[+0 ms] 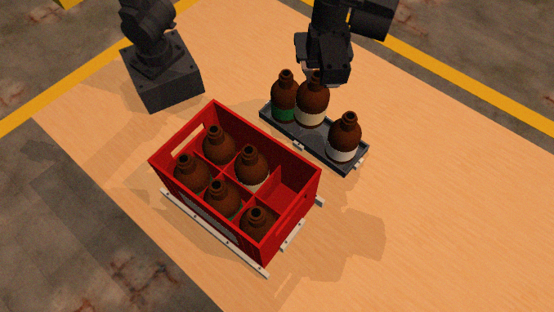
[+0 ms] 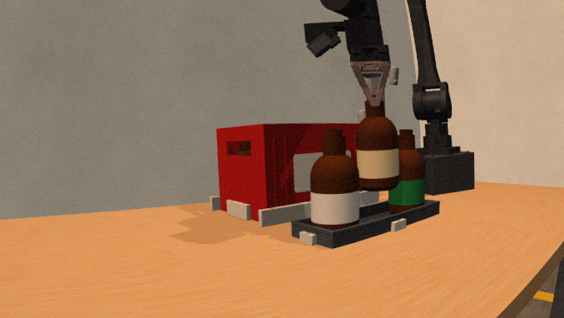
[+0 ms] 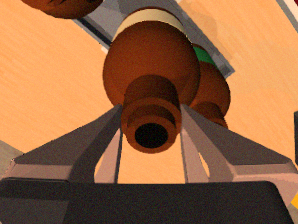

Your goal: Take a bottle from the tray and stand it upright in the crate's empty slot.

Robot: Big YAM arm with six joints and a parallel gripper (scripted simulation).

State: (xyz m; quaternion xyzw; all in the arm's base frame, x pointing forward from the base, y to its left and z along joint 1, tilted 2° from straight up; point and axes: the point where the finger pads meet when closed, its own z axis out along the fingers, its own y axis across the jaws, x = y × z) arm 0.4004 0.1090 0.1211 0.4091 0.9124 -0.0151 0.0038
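My gripper (image 1: 314, 75) (image 2: 374, 104) (image 3: 151, 113) is shut on the neck of a brown bottle with a cream label (image 1: 311, 102) (image 2: 377, 154) (image 3: 149, 70). The bottle hangs upright, lifted a little above the middle of the dark grey tray (image 1: 314, 143) (image 2: 370, 233). A green-labelled bottle (image 1: 283, 95) (image 2: 408, 175) (image 3: 212, 90) and a white-labelled bottle (image 1: 344, 136) (image 2: 334, 183) stand at the tray's two ends. The red crate (image 1: 286, 163) (image 2: 258, 166) stands beside the tray, with several brown bottles in it. Its empty slot (image 1: 282, 192) is at the corner nearest the tray.
The arm's dark base block (image 1: 161, 78) (image 2: 447, 171) stands at the far side of the table, behind the crate and tray. Grey-white stop blocks (image 1: 292, 234) (image 2: 239, 209) lie along the crate's base. Yellow floor lines (image 1: 470, 83) run past the table's edges.
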